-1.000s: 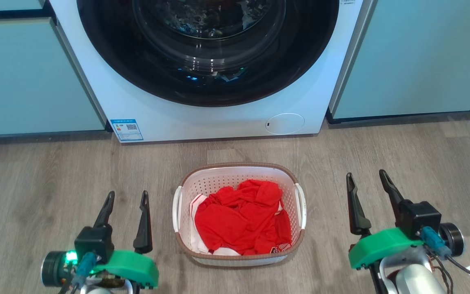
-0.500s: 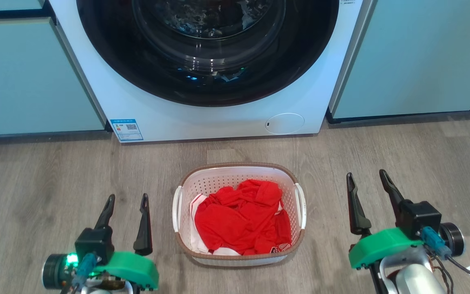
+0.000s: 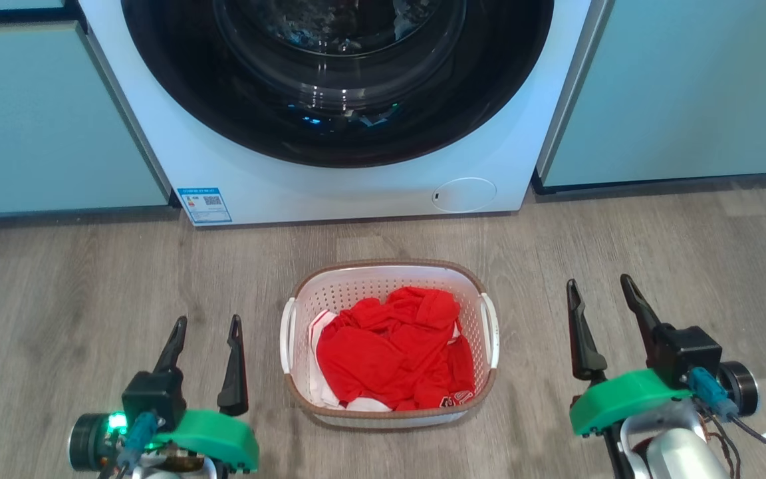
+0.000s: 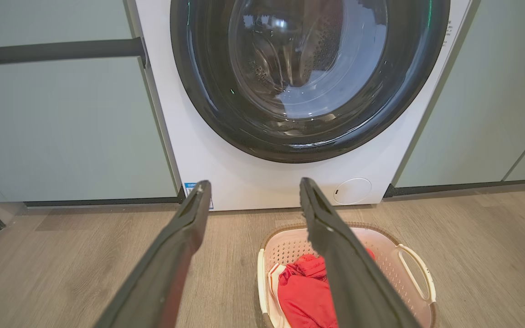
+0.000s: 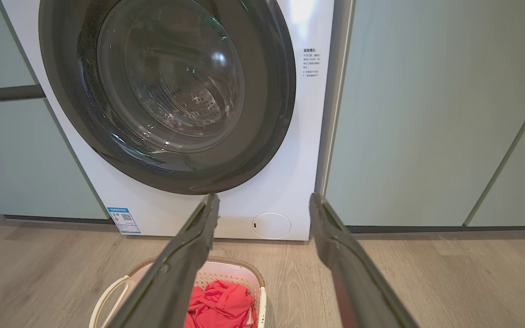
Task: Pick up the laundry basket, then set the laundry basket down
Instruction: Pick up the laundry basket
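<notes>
The laundry basket (image 3: 383, 264) is white and perforated with a brown rim, and it stands on the wood floor in front of the washing machine. Red clothes (image 3: 393, 352) lie in it. My left gripper (image 3: 209, 320) is open to the left of the basket's left handle (image 3: 285, 336), apart from it. My right gripper (image 3: 598, 281) is open to the right of the basket, a wider gap away. The left wrist view has the basket (image 4: 290, 248) partly behind the left gripper's (image 4: 255, 182) right finger. In the right wrist view the basket (image 5: 228, 273) sits low and left of the right gripper (image 5: 265, 197).
A white washing machine (image 3: 256, 179) with a closed round dark glass door stands just behind the basket. Pale green cabinet fronts flank it on the left (image 3: 44, 133) and right (image 3: 675, 100). Bare wood floor (image 3: 90, 279) lies on both sides of the basket.
The whole head view has shifted slightly, so the camera moved. The left gripper sank a little early on. Both grippers stay open and the basket stays put.
</notes>
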Tool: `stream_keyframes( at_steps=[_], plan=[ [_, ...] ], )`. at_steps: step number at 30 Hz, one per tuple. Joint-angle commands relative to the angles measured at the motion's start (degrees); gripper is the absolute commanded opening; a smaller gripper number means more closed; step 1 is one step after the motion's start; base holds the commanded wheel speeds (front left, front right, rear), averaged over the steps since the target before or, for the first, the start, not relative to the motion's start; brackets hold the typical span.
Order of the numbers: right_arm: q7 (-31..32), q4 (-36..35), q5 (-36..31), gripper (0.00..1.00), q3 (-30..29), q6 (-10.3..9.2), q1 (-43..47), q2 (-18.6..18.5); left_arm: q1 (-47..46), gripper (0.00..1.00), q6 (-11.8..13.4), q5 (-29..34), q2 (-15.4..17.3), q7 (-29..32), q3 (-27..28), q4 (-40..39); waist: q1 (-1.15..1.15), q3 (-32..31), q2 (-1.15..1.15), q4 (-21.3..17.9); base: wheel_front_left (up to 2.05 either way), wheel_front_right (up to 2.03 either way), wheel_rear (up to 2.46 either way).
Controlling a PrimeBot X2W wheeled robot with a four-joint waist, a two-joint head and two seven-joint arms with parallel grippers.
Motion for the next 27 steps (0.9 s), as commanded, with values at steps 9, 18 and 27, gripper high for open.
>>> stream_keyframes(
  at_steps=[9, 18, 27],
  plan=[
    [-0.77, -1.92, -0.03, 1.0, 0.35, 0.41, -4.41, -0.56, -3.75, 1.0, 0.07, -0.63, 0.23, -0.56, 1.16, -2.35, 0.0, 3.45, 0.0, 0.34, 0.0, 0.0, 0.0],
    [-0.77, 1.89, -0.14, 1.0, -0.87, 0.41, -10.72, -0.56, -10.72, 1.0, -0.73, -1.36, 0.23, -0.56, -0.03, 1.55, 0.0, 13.58, 0.0, 1.29, 0.0, 0.0, 0.0],
    [-0.77, 6.84, -2.17, 1.0, -3.03, 0.41, -20.4, -0.56, -22.06, 1.0, -0.9, -5.64, 0.23, -0.56, -2.18, 7.82, 0.0, 29.18, 0.0, 2.92, 0.0, 0.0, 0.0]
  ],
)
